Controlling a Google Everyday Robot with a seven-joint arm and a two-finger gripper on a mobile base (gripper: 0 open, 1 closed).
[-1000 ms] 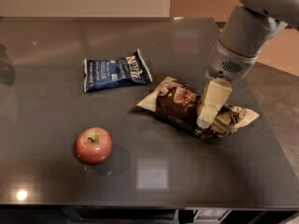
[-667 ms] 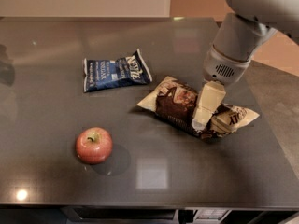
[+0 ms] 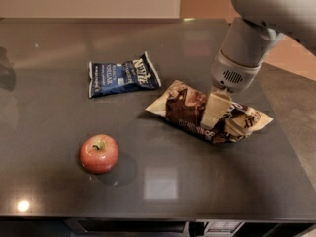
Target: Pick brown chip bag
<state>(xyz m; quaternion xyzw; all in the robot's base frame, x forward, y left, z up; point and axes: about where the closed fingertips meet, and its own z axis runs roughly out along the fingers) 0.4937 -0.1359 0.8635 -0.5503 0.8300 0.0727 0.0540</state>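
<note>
On the dark countertop [image 3: 54, 191], the brown chip bag [image 3: 185, 110] lies right of centre, long axis upper left to lower right, directly under the gripper [image 3: 211, 118], whose grip I cannot tell.

Dark blue chip bag [image 3: 122, 76], red apple [image 3: 99, 153], dark glossy table [image 3: 207, 191]

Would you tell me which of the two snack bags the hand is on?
The brown chip bag, the larger crinkled one with cream ends; the hand rests on its middle. The smaller dark blue bag lies apart, untouched.
</note>
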